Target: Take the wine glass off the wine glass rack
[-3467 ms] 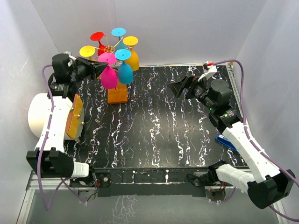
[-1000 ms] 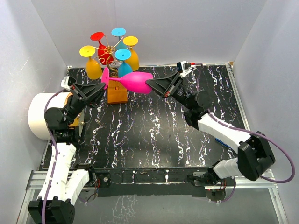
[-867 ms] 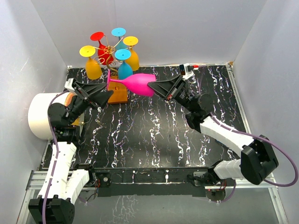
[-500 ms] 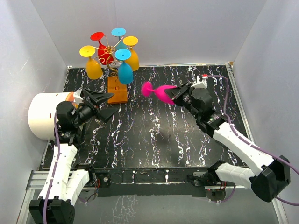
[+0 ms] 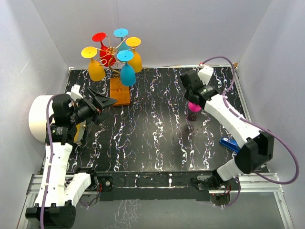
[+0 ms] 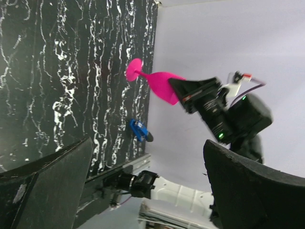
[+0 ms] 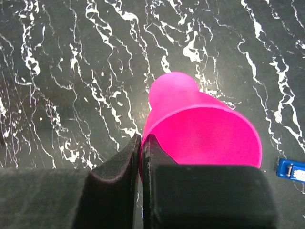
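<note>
Six wine glasses [image 5: 127, 74], one rack [image 5: 120, 91]

In the top view, the right gripper [image 5: 194, 101] covers most of the pink wine glass [image 5: 193, 106]. Only a bit of pink peeks out. In the right wrist view, the edge cuts off a small blue thing [image 7: 291, 169]. In the left wrist view, the left gripper [image 6: 147, 143] looks dark and blurry, and its fingers [image 6: 52, 181] run off the bottom.

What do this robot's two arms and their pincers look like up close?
Both the left arm and the right arm have white shells between chunky black joints. A thin purple cable loops along each. The left pincer and the right pincer each have two black, wedge-shaped fingers with matte, foam-like pads. A small green light glows on the right arm's black wrist.
</note>
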You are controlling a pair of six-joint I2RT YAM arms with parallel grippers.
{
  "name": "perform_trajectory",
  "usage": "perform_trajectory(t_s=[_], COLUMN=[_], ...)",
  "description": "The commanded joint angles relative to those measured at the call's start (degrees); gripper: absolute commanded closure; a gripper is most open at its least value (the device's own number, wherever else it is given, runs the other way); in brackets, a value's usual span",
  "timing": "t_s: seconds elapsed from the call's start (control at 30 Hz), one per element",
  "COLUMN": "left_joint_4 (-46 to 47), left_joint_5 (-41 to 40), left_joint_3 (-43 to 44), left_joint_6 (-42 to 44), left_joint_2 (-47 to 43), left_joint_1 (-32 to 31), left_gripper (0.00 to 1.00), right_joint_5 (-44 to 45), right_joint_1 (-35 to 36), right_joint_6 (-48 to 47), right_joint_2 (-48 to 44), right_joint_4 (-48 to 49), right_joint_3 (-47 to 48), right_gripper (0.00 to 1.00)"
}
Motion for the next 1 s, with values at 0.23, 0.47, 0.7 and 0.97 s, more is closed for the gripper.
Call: perform_trajectory(t_s=[0.23, 0.47, 0.7, 0.97], left_joint_4=[-10.53, -10.95, -10.44, -10.73], left_joint_5=[1.43, 2.73, 3.46, 3.2], left_joint_3=[3.87, 2.92, 1.31, 1.25], left_joint_6=[11.34, 13.54, 13.89, 14.21], left_joint_2=[-3.38, -3.73, -3.84, -3.82], left_joint_1=[0.02, 0.03, 0.05, 0.05], left_gripper=[0.01, 0.01, 0.01, 0.01], right_joint_5=[-4.49, -9.69, -13.8, -17.39], right_joint_1=[-17.5, -24.88, -27.24, -28.68], right_joint_6=[-0.36, -0.9, 0.9, 2.4], right_joint_2=[14.98, 20.16, 25.5, 29.69], right_joint_4=[-12.08, -10.58, -12.23, -13.97], right_joint_3=[23.23, 28.08, 32.61, 35.02], right_gripper=[1.0, 1.0, 1.0, 0.95])
